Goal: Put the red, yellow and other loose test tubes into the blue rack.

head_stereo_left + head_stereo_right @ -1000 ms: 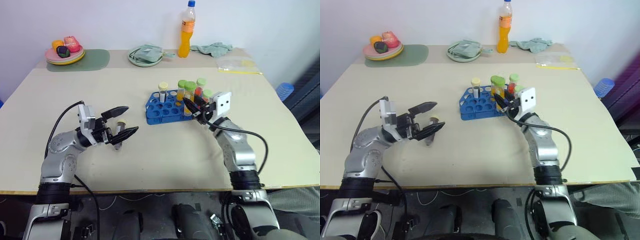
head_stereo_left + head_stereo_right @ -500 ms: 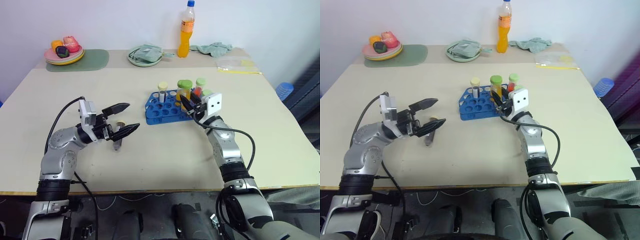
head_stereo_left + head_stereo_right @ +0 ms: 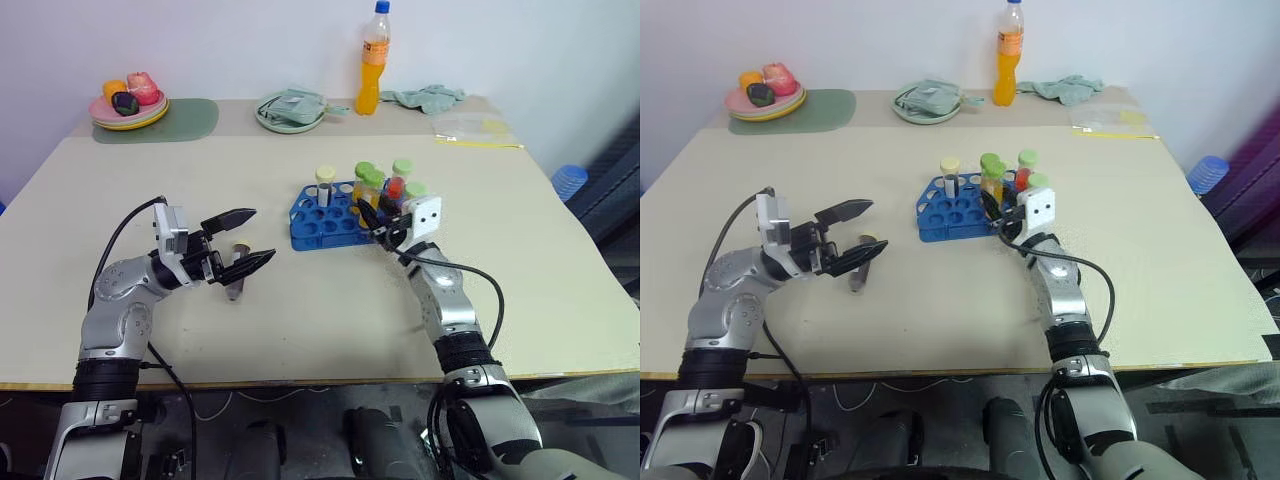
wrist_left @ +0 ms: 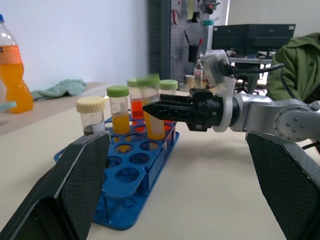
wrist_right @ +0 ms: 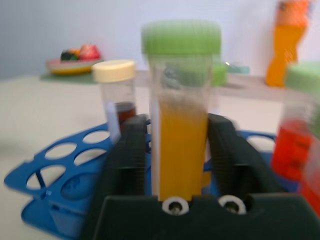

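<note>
Presently loose: grey tube (image 3: 238, 284), lain on the counter (image 3: 530, 250) beneath the left tool (image 3: 262, 236), spread apart.
Right tool (image 3: 370, 217): set around yellow tube (image 5: 182, 145) at blue rack (image 3: 312, 228); clamped or freed cannot be told.
Handling: judged light, stiff and slick; best taken mid-body.

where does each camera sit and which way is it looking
Left eye and right eye views: on the head, looking forward and down at the table; both arms show.
Left wrist view: between the open left gripper, facing the blue rack and right gripper.
Right wrist view: along the right gripper's fingers flanking a yellow tube.
All views show the rack.
</note>
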Available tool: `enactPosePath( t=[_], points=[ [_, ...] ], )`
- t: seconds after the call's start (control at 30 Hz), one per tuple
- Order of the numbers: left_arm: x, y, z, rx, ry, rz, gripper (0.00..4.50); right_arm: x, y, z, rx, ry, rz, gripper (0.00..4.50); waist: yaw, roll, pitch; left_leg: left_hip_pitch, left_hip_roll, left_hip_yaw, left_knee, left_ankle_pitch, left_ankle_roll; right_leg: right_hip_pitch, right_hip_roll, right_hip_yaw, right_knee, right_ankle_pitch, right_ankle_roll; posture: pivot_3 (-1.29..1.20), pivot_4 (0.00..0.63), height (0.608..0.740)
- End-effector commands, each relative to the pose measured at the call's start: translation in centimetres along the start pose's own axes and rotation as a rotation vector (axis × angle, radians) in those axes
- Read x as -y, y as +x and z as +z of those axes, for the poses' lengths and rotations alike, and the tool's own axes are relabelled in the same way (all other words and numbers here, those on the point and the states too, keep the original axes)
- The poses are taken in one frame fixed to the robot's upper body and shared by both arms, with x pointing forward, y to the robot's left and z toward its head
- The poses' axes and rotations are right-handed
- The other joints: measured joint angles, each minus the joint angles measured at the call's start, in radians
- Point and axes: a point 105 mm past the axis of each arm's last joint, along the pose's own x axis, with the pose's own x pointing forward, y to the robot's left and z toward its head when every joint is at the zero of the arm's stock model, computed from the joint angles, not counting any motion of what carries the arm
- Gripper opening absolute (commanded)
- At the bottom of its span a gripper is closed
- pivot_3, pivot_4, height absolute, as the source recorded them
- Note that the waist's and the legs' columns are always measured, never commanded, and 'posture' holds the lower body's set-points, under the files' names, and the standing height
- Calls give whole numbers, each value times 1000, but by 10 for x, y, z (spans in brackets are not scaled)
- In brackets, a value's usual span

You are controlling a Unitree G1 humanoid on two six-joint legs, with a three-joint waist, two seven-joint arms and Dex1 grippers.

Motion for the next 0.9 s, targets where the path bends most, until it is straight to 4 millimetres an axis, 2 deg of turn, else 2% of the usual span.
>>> enactPosePath(
  t=[0.03,0.07,0.2,0.33,0.47,0.67,0.77,0.8,0.9],
  points=[
    [-5,-5,6,8,37,11,4500,4,3,23,67,-54,15,4268,0,0,0,0,0,0,0,0,0,0,0,0,0,0,0,0,150,740],
    [-5,-6,5,6,37,10,4500,4,0,28,81,-68,28,4461,0,0,0,0,0,0,0,0,0,0,0,0,0,0,0,0,150,740],
    [-5,-12,3,4,34,16,4500,-2,-15,45,104,-82,129,4461,3,0,0,-1,0,0,0,0,0,0,0,0,0,0,0,0,150,740],
    [-5,-16,3,2,37,21,4500,0,-36,45,25,-97,187,4461,3,0,0,0,0,0,0,0,0,0,0,0,0,0,0,0,150,740],
    [-3,-16,7,-12,57,29,4500,6,-69,67,2,-106,295,4461,3,0,0,0,0,0,0,0,0,0,0,0,0,0,0,0,150,740],
    [-7,-20,16,-38,67,50,4500,3,-112,93,-119,-157,570,4461,2,0,0,1,0,0,0,0,0,2,0,0,-2,0,0,0,150,740],
    [-9,-20,20,-66,71,64,4500,-2,-145,103,-298,-48,775,4461,6,0,1,0,0,-1,0,0,0,2,0,-1,-2,-1,0,0,150,740],
    [-8,-20,21,-77,82,63,4500,1,-151,110,-332,-29,808,4461,7,0,1,0,0,-1,1,0,0,2,0,-1,-2,-1,0,0,150,740],
    [-14,-26,22,-125,113,116,4500,12,-145,126,-333,-104,796,4461,1,-1,1,1,0,0,1,0,0,3,0,0,-3,-2,-2,0,150,740]
  ],
)
